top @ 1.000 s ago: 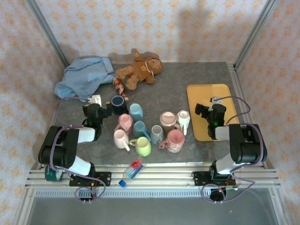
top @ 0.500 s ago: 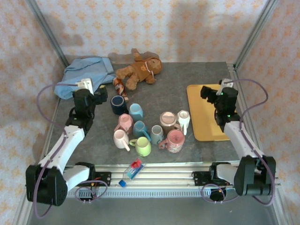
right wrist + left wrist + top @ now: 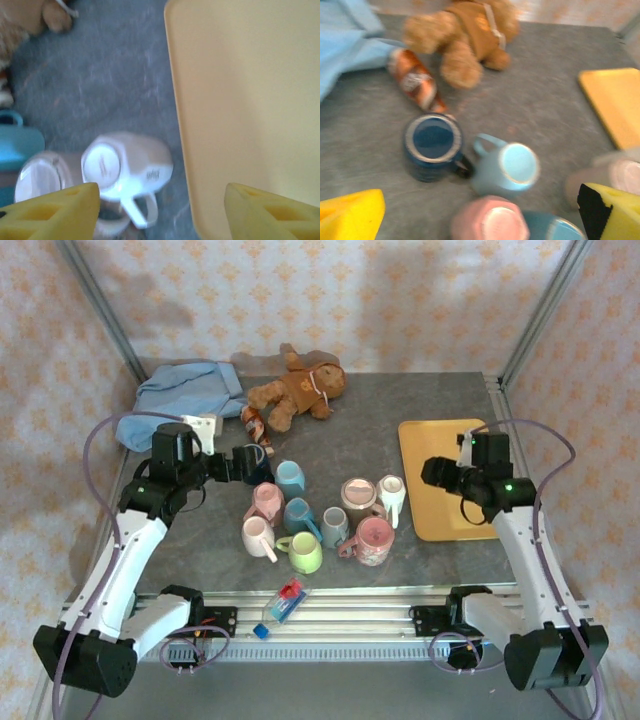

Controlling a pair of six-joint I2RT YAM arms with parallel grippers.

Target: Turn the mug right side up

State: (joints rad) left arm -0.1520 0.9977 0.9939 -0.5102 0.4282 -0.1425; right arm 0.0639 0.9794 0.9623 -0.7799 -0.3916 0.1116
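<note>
Across grey stone-look surface (image 3: 350, 430), found left fingers (image 3: 350, 217) spread wide over dark blue glazed mug (image 3: 432, 145). Located white ceramic mug (image 3: 127, 167) base-up beside yellow plastic tray (image 3: 240, 100), right fingers (image 3: 55, 210) parted nearby. Judged approach stage; next requires descending, pinching, inverting.

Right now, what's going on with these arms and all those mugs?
Two robot arms hover over a cluster of mugs. The left claw hangs open above the dark blue mug, which stands mouth up. The right claw, jaws apart, is over a white mug that looks bottom up, beside the yellow tray. Neither holds anything.
</note>
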